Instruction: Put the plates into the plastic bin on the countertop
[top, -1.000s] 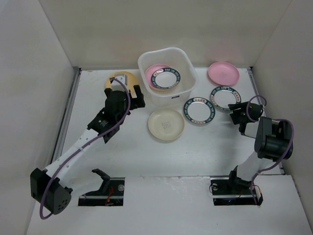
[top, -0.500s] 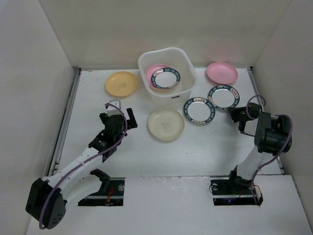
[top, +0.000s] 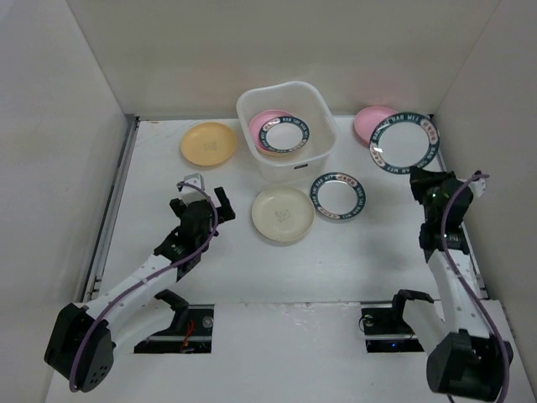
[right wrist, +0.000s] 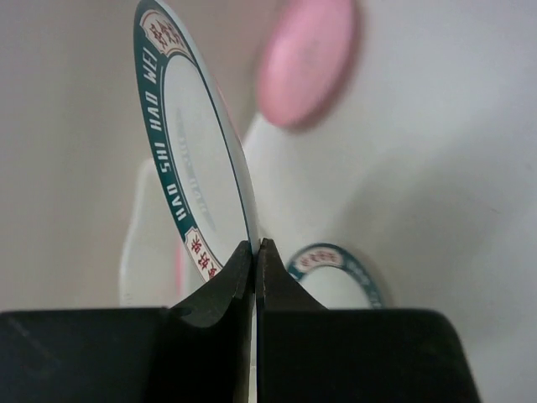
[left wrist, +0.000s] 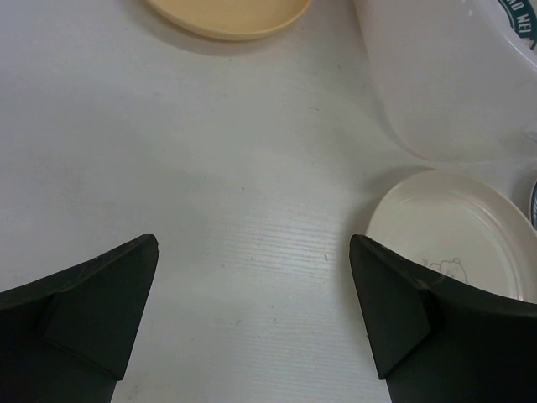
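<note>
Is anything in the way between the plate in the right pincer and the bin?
Nothing visible does. The right pincer holds the teal-rimmed plate up off the countertop, right of the plastic bin; only a pink plate lies flat between them.

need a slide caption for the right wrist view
Right gripper, jaws shut on the rim of a round white teal-rimmed plate held on edge.

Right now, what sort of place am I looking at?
Probably a robot test booth rather than a kitchen: white walls enclose a white countertop, two robot arms are bolted at its near edge, and small plates lie near a plastic bin.
</note>
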You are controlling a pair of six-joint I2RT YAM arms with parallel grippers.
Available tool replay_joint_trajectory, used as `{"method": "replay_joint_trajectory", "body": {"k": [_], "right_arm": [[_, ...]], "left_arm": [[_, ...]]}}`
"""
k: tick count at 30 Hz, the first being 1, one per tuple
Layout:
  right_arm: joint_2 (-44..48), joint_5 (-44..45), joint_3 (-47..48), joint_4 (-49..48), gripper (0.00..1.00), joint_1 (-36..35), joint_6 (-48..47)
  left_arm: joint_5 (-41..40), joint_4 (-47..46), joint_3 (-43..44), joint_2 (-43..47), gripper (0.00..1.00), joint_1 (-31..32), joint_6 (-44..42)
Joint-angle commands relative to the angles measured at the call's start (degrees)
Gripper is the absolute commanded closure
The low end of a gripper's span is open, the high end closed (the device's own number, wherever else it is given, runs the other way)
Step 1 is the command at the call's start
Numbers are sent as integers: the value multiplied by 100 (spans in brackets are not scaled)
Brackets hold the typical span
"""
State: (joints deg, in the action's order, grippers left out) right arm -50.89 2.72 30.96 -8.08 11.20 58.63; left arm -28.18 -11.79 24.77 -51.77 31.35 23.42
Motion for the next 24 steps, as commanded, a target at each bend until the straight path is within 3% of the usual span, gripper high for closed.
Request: {"method": "replay_joint_trajectory", "body": {"k": [1,6,12,24], "right_arm": [[466,493,1050,771,100,-288,-299],[-638,97,2167,580,100,-1166,-282],[-2721,-26,3914,692,100,-2222,-887],[-5772,-79,7141,2063,100,-2812,-2039]], "left_arm": [[-135,-280,-104,210,0,-64,136],[-100,-236,-148,342,0,-178,224],[-82,-183,-210,483,0,-292,286],[129,-104,-280,642,0,-565,470]]}}
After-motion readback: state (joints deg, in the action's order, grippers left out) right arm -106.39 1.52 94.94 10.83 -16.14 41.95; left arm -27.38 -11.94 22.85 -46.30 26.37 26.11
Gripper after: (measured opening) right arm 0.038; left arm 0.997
